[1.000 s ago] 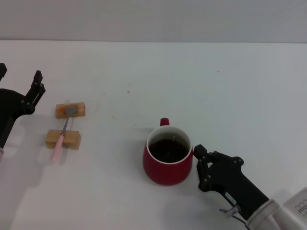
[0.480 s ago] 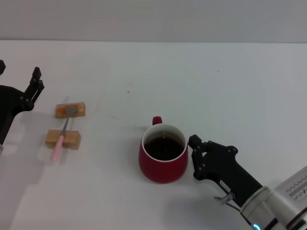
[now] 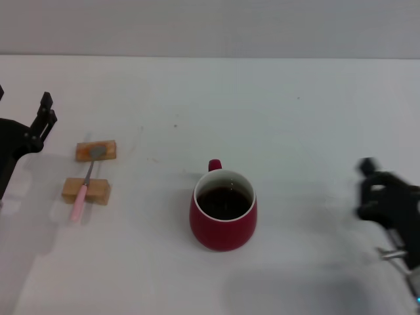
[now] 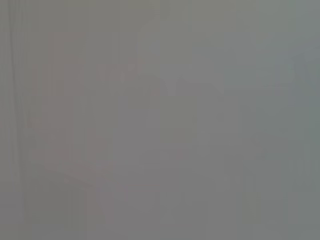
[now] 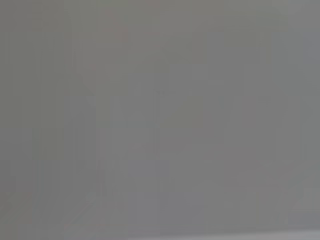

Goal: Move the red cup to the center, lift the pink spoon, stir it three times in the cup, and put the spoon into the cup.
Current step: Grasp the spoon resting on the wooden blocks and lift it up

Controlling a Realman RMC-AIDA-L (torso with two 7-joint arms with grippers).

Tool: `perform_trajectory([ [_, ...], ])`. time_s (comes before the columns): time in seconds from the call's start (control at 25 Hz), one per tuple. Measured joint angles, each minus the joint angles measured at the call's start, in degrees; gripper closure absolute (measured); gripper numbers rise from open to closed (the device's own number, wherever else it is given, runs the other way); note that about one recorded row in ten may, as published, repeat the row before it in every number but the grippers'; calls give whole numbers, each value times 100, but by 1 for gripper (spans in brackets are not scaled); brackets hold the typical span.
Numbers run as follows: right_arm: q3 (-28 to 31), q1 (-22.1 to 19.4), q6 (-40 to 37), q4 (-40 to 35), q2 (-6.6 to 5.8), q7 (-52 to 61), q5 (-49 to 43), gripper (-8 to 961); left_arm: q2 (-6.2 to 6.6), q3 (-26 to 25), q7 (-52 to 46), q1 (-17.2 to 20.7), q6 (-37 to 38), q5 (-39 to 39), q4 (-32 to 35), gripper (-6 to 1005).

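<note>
The red cup (image 3: 223, 211) stands upright near the middle of the white table (image 3: 295, 118), its handle turned to the far side and dark liquid inside. The pink spoon (image 3: 83, 188) lies at the left across two small wooden blocks, its grey bowl on the far block (image 3: 96, 150) and its pink handle over the near block (image 3: 86, 191). My left gripper (image 3: 23, 100) is open and empty at the far left edge, beside the blocks. My right gripper (image 3: 384, 197) is blurred at the right edge, well clear of the cup. Both wrist views show only flat grey.
The table's far edge meets a grey wall (image 3: 210, 26) at the back. Nothing else stands on the table besides the cup, the spoon and the two blocks.
The cup slid a little left and farther away with my right gripper beside it, then stayed put. My right gripper has pulled far to the right, away from the cup. The left gripper shifted slightly left.
</note>
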Motion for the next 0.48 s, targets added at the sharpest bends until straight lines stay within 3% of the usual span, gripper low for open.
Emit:
perform_trajectory([
  [0.16,392,-339,-325,-272,-7,-2,8,955,-15,131,-40,131,1,16,10,230],
  [0.48,607,-803,-588,-561,-23,-5,20,955,-30,911,43,644,108,21,174,232],
])
